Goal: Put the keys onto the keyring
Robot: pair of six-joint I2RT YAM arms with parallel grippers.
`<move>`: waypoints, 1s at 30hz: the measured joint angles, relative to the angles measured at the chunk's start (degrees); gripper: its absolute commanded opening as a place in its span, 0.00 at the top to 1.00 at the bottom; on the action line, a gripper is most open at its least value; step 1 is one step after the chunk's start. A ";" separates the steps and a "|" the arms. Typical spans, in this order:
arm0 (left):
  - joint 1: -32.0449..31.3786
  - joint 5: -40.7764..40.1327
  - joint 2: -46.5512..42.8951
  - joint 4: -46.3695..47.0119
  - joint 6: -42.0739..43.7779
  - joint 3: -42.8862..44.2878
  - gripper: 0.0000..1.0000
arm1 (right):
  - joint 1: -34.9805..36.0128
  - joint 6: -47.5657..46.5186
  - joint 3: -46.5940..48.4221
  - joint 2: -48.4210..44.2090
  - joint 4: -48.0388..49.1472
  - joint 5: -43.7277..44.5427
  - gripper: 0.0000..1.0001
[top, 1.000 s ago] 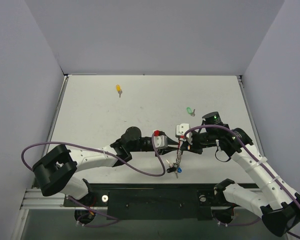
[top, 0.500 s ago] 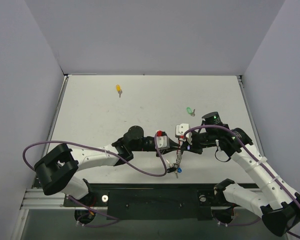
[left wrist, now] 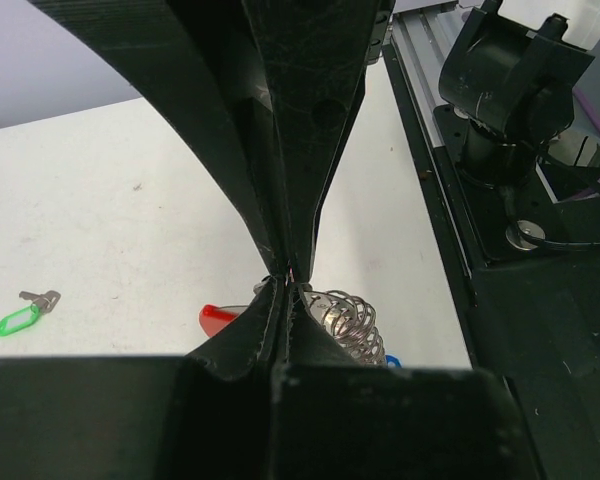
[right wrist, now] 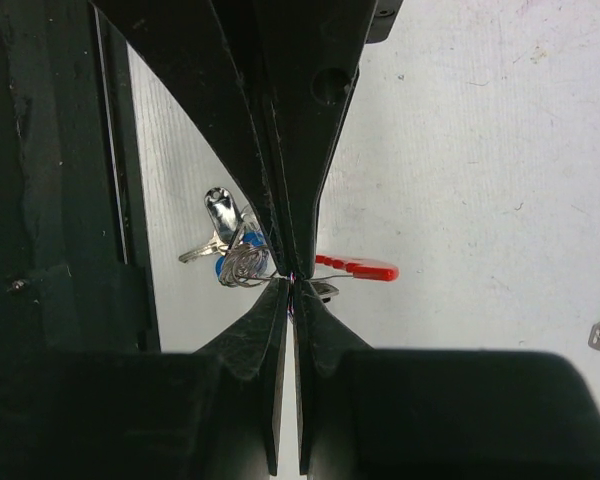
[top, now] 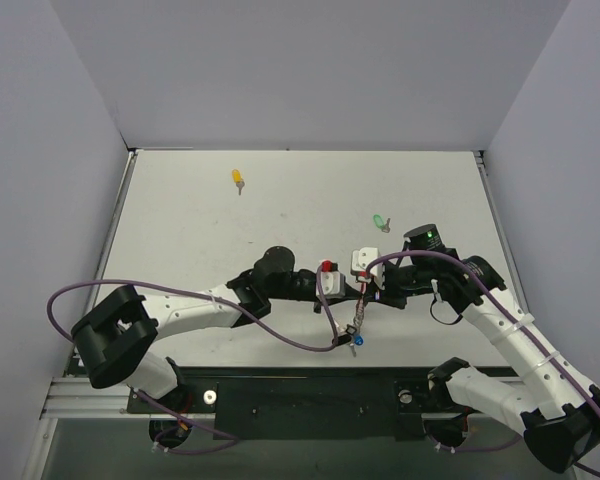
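Note:
The keyring (top: 358, 312) is a stretched silvery wire coil with a red tag, hanging between my two grippers. A black-headed key (top: 342, 340) and a blue bit hang at its lower end. My left gripper (top: 350, 290) and right gripper (top: 370, 290) meet tip to tip, both shut on the ring's wire. The left wrist view shows my left gripper (left wrist: 288, 290), the coil (left wrist: 352, 318) and the red tag (left wrist: 220, 318). The right wrist view shows my right gripper (right wrist: 293, 290), the tag (right wrist: 358, 268) and silver keys (right wrist: 220, 218). The green key (top: 380, 222) and yellow key (top: 238, 179) lie loose on the table.
The white table (top: 180, 230) is walled in by grey panels on three sides. A black rail (top: 310, 395) runs along the near edge, close below the hanging keys. Purple cables loop beside both arms. The green key also shows in the left wrist view (left wrist: 20, 318).
My left gripper has moved right until its tips meet the right gripper's tips at the keyring. The right arm and the hanging keys have barely moved.

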 measured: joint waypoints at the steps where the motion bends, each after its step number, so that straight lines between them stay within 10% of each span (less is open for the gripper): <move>1: 0.00 0.11 0.11 -0.68 0.15 0.39 1.00 | -0.02 0.00 0.00 0.00 -0.11 0.13 1.00; 14: 4.26 0.00 0.17 13.38 -13.35 -6.21 1.00 | -4.33 5.49 -0.04 -1.55 4.17 -6.14 0.58; 30: 9.84 3.61 4.07 35.52 -35.82 -11.96 1.00 | -10.01 18.43 -7.61 -3.17 29.42 -19.91 0.64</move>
